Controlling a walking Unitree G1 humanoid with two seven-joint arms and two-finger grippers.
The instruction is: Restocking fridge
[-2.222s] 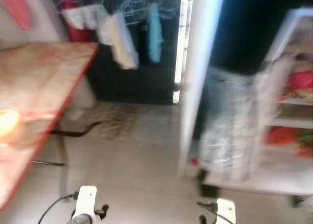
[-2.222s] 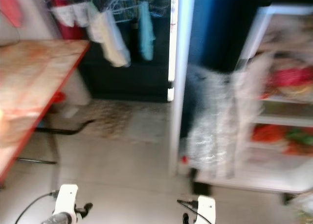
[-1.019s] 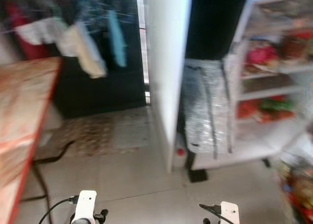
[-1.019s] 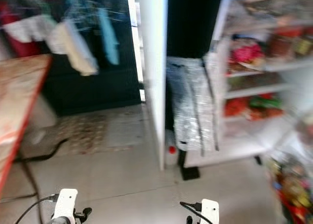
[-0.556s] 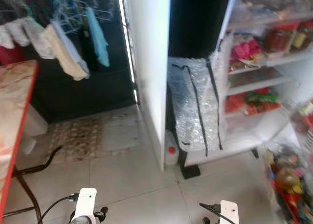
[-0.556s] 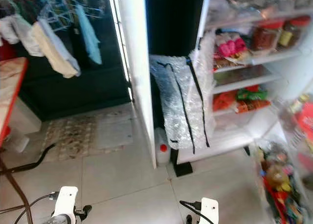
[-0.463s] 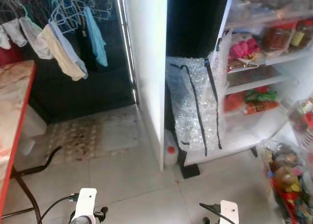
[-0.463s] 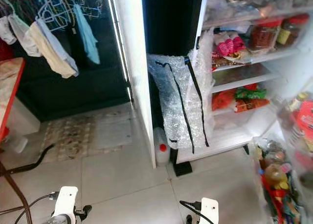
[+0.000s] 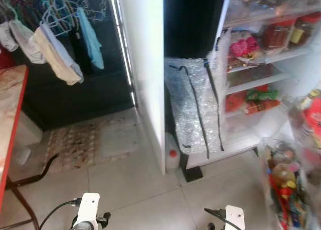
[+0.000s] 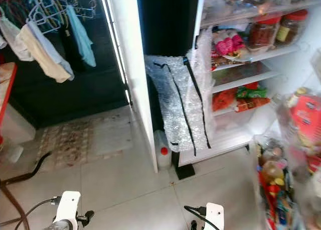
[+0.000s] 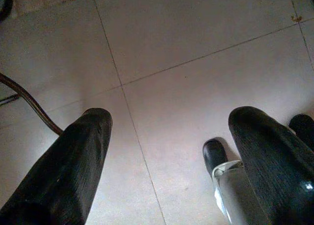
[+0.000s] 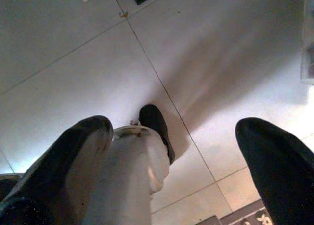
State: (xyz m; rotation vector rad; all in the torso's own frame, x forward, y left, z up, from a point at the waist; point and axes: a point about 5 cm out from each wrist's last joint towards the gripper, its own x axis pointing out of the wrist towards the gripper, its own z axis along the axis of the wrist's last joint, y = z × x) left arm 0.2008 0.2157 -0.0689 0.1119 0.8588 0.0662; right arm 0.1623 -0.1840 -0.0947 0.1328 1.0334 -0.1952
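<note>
An open fridge (image 9: 257, 82) stands at the right, its white shelves lit. On them sit dark jars (image 9: 278, 35), a pink packet (image 9: 242, 46) and red and green packets (image 9: 253, 100). The fridge door (image 10: 301, 120) at the far right holds blurred bottles and packets in its racks. Both arms hang low over the tiled floor. My left gripper (image 11: 171, 122) is open with nothing between its fingers. My right gripper (image 12: 174, 126) is open too, above bare tiles.
A sheet of bubble wrap (image 9: 194, 105) leans against the fridge's left side. A white jug with a red cap (image 9: 172, 158) stands by a white wall edge (image 9: 146, 74). Clothes (image 9: 55, 51) hang at the back left above a rug (image 9: 90, 142). A red-edged table (image 9: 9, 124) is at the left.
The camera has swung to the right: the table has slid off to the left and the open fridge has moved further in and its door racks have come into view. Both arms hang as before.
</note>
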